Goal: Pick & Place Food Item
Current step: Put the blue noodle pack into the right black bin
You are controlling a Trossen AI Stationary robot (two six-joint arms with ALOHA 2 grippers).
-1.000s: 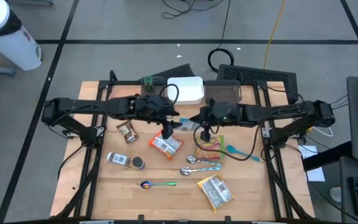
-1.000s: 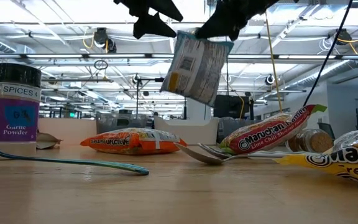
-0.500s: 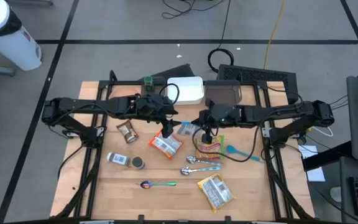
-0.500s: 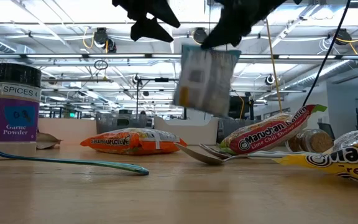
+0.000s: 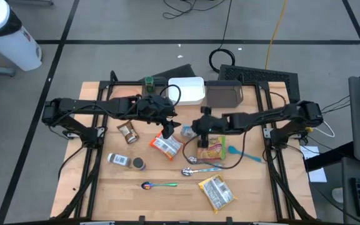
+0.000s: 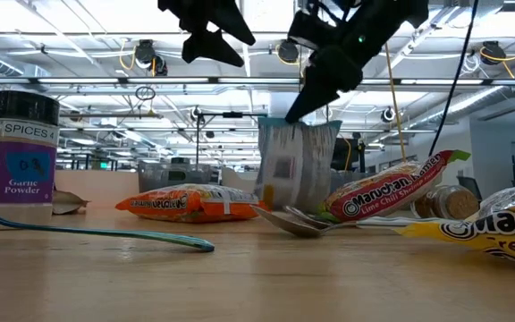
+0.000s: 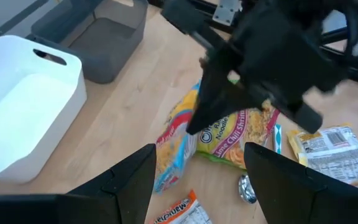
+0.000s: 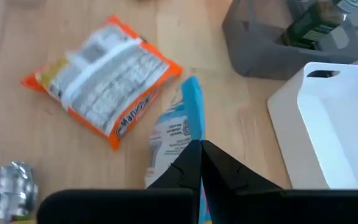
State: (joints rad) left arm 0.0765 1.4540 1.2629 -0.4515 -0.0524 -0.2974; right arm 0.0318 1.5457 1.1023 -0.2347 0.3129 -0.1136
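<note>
right tool (image 6: 286, 114): clamped on top edge of blue-edged packet (image 6: 293, 165), which hangs upright below it, bottom edge at the table (image 6: 257, 277) | orange noodle pack (image 8: 101, 78) just beside packet | left tool (image 7: 197, 168): spread wide, holding nothing, above | white bin (image 8: 340, 118) beyond, apart

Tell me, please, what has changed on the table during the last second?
The right gripper, shut on the blue-edged packet, has carried it down from mid-air until its lower edge is at the table. The left gripper stays open above the orange noodle packet. Everything else lies unmoved.
</note>
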